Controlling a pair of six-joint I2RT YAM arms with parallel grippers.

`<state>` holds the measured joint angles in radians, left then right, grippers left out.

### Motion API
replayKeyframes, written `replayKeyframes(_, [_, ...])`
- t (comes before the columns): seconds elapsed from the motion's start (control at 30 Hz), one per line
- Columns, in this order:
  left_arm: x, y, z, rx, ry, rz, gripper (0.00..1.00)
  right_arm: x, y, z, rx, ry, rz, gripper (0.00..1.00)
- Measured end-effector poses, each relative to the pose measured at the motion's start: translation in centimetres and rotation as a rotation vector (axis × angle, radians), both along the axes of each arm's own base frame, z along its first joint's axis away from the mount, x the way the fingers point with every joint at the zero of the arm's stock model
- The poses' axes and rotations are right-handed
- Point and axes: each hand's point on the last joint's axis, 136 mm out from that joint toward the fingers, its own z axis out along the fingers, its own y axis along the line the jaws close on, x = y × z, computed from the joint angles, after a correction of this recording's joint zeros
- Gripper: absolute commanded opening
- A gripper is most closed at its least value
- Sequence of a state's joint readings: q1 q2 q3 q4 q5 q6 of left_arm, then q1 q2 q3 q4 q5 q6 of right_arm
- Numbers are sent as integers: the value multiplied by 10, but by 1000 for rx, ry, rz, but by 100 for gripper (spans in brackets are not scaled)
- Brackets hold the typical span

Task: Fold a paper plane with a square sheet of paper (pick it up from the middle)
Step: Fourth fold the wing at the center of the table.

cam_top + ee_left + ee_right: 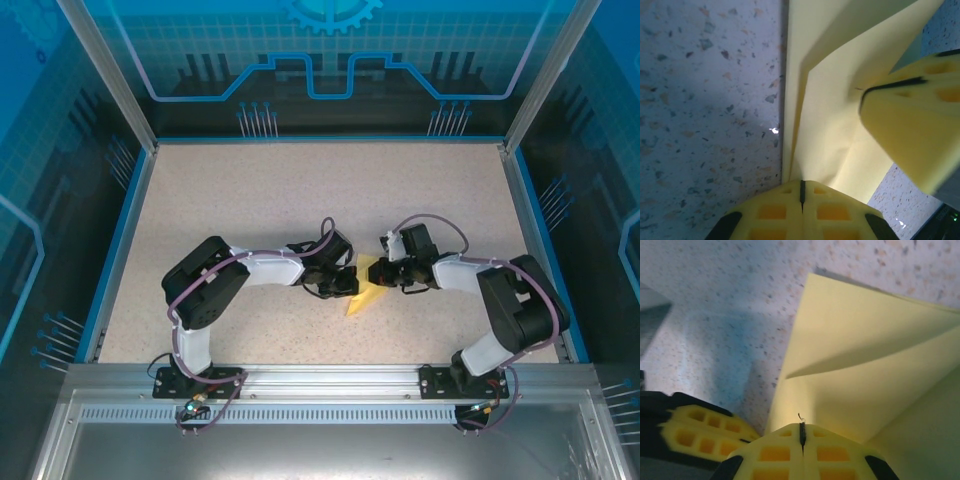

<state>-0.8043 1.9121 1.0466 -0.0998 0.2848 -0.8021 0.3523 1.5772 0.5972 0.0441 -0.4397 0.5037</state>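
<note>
The left gripper (801,189) has its jaws pressed together on an edge of the yellow paper (827,125), which rises from the fingertips in creased, overlapping layers. Facing it, the right gripper (801,432) is likewise clamped on the opposite side of the same partly folded sheet. The paper sits between the two grippers, low over the speckled counter (300,200), near the middle of its front half.

You're looking at a robotics test cell: a speckled beige tabletop (300,200) fenced by aluminium frame posts (107,75), blue circuit-and-gear printed wall panels (330,50), and a slotted aluminium mounting rail (330,378).
</note>
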Motion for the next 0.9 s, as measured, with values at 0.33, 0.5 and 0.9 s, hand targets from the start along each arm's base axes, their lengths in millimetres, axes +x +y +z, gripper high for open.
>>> replayKeyframes(0.33, [-1, -1, -1, 3, -3, -2, 0, 31, -31, -7, 30, 27, -144, 2])
replayKeyframes(0.5, [0, -3, -1, -3, -8, -4, 0, 45, -39, -7, 58, 57, -199, 2])
replayKeyframes(0.9, [0, -3, 0, -6, -11, -5, 0, 91, -76, -3, 27, 60, -401, 2])
